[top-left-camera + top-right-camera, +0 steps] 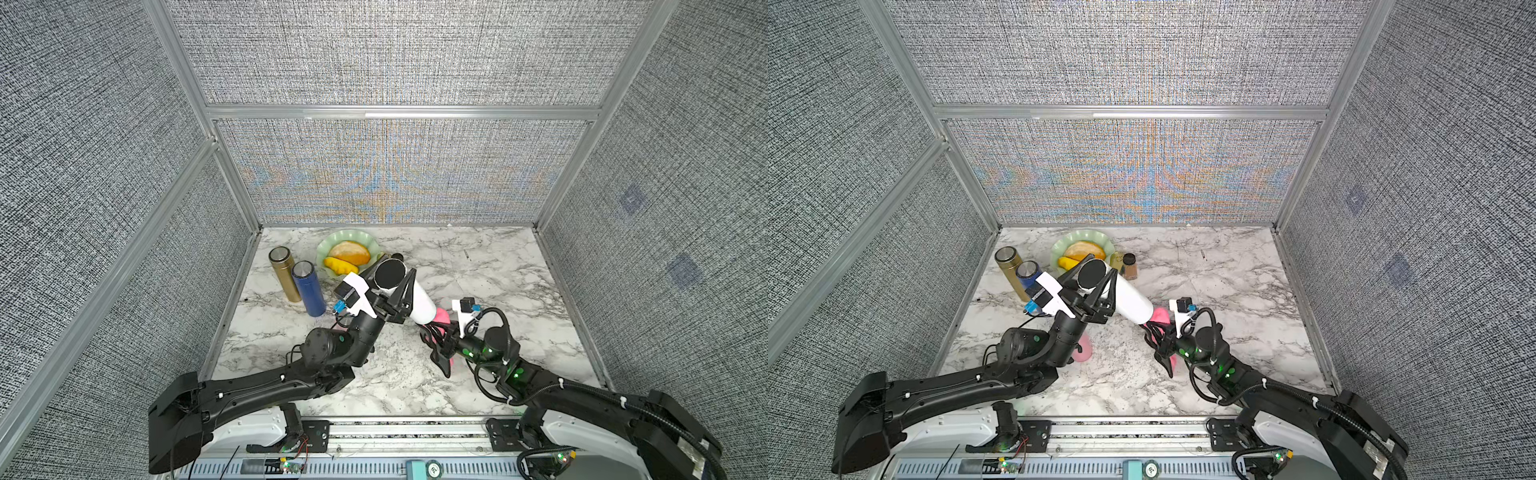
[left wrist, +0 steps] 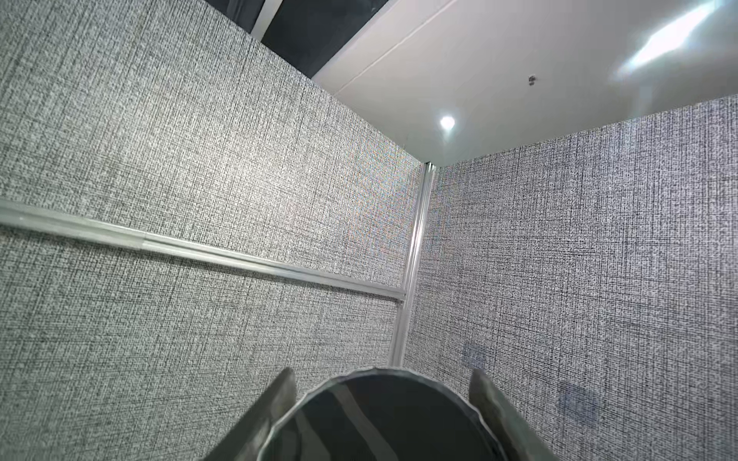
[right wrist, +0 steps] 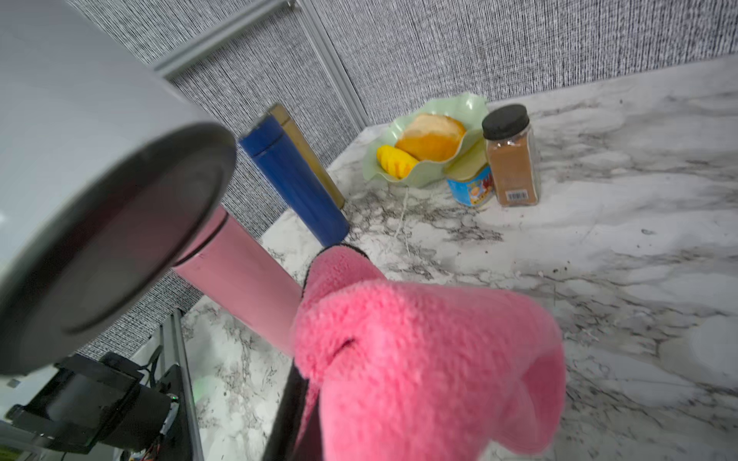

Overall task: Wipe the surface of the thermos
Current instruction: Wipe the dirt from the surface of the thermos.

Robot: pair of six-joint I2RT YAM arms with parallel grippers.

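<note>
My left gripper [image 1: 395, 271] [image 1: 1098, 268] is shut on a white thermos [image 1: 420, 303] [image 1: 1130, 300], gripping it at its black-lidded end and holding it tilted above the table. In the left wrist view the lid [image 2: 383, 419] sits between the two fingers [image 2: 281, 399]. My right gripper [image 1: 434, 341] [image 1: 1160, 345] is shut on a pink cloth [image 1: 442, 318] [image 1: 1161, 315] [image 3: 419, 359], bunched right beside the thermos's lower end. In the right wrist view the dark base [image 3: 112, 227] is close to the cloth; whether they touch I cannot tell.
A gold thermos [image 1: 284, 274] and a blue thermos [image 1: 309, 293] stand at the left wall. A pink thermos [image 1: 1084, 350] [image 3: 239, 275] stands under the left arm. At the back are a green bowl [image 1: 328, 245] of fruit, a spice jar [image 1: 1129, 266] and a small can [image 3: 471, 185].
</note>
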